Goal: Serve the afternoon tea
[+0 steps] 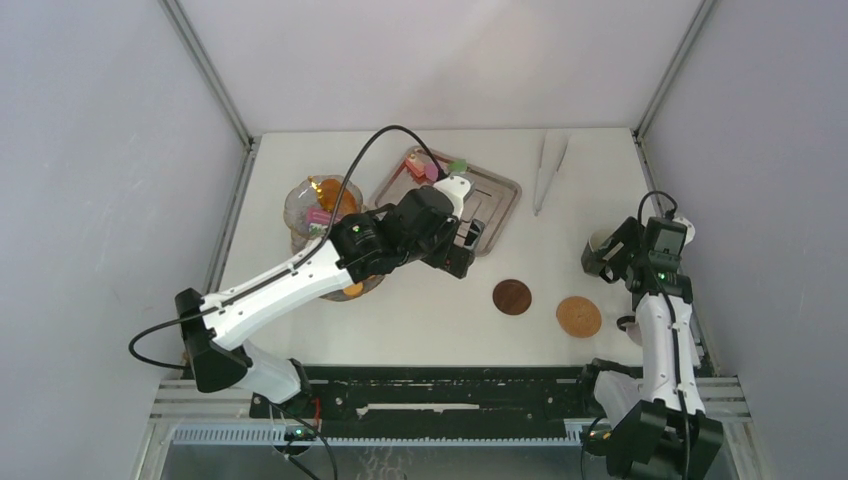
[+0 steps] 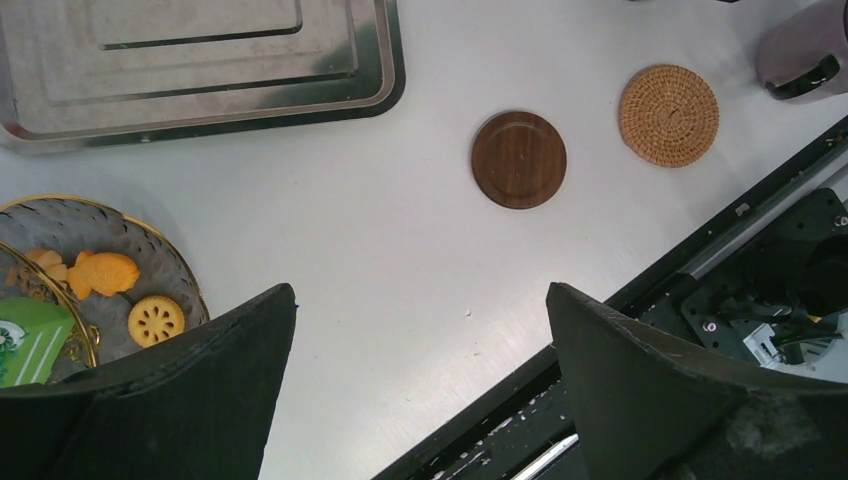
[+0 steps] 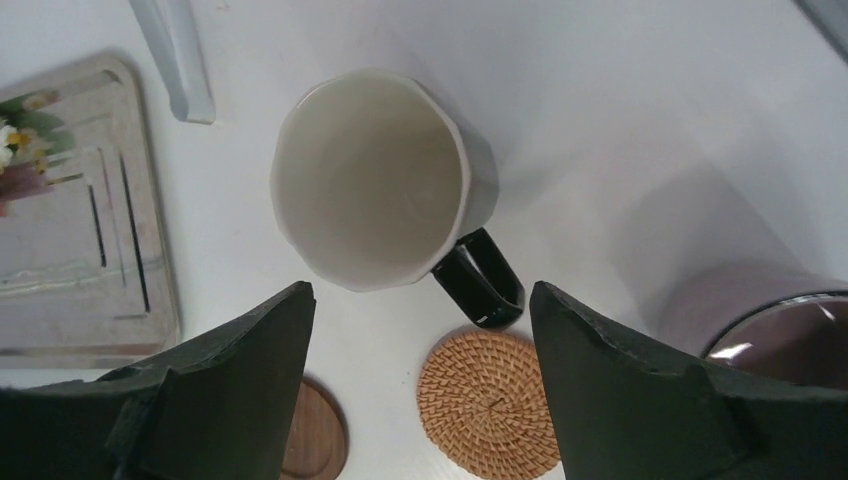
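Observation:
The clear glass stand (image 1: pixel 300 215) with gold pole stands at the left and carries a pink cake (image 1: pixel 320 217) and orange cookies (image 2: pixel 105 272). More small cakes (image 1: pixel 437 168) sit on the far end of the steel tray. My left gripper (image 2: pixel 420 300) hangs open and empty over bare table between the stand and the coasters. A dark wooden coaster (image 2: pixel 518 159) and a woven coaster (image 2: pixel 668 115) lie side by side. My right gripper (image 3: pixel 422 295) is open, with the white, black-handled cup (image 3: pixel 370 180) upright just beyond its fingertips. A mauve cup (image 3: pixel 770 330) stands at the right.
The rectangular steel tray (image 1: pixel 490 200) lies behind the left gripper. Long metal tongs (image 1: pixel 548 170) lie at the back right. The black rail (image 2: pixel 700 260) runs along the table's near edge. Grey walls close in both sides.

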{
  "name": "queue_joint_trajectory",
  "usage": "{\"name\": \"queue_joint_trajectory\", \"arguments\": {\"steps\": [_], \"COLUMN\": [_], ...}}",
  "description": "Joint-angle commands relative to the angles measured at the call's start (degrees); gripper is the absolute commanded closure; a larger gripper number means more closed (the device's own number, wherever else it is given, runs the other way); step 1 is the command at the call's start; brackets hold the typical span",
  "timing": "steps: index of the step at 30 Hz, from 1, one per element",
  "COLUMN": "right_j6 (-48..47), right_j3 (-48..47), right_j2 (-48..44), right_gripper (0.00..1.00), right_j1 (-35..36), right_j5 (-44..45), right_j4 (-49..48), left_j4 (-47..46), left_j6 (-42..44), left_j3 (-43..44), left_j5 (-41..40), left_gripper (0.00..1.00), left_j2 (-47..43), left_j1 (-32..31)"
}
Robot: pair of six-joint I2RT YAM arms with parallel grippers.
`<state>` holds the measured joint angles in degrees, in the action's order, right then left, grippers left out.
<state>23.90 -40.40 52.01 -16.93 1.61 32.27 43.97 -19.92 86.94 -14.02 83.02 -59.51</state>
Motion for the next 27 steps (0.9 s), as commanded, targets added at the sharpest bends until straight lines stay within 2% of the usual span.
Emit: {"name": "queue_joint_trajectory", "arguments": {"steps": [1,8,14,21,24,27], "right_j6": [-1.1,-0.73,-1.73,0.27,1.39,1.63], "right_j3": [0.98,2.11,2.2,0.38,-0.96,-1.7], "right_j2": [1.82,2.2,1.41,6.4,9.36,11.53], "right_gripper": [0.13,0.13,0.13,0.16,0.22,0.33], "right_j1": [-1.21,-0.56,3.13,10.68,12.84,13.29], "right_j5": [-7.65,-12.39,-12.87,2.98,8.81,11.63], "right_j4": [-6.71,-5.37,-3.42,-0.76,0.16,-0.19], "left_j4": [-1.59,0.05,0.09,-0.11,-0.23,-0.62], "left_j6": [0.81,1.59,1.21,0.99,0.79,0.45], "left_j3": [-0.54,-0.88,-1.25,-2.39,-3.09,-3.82], "left_j5": [0.12,-1.93,-2.21,-2.05,-1.81,-1.56], "left_gripper": [0.0,0.0,0.0,0.0,0.0,0.0], "left_j2": [0.78,1.17,1.52,1.33,1.2,1.02], "left_j1": [-0.16,-0.12,-0.17,-0.17,-0.15,-0.17]}}
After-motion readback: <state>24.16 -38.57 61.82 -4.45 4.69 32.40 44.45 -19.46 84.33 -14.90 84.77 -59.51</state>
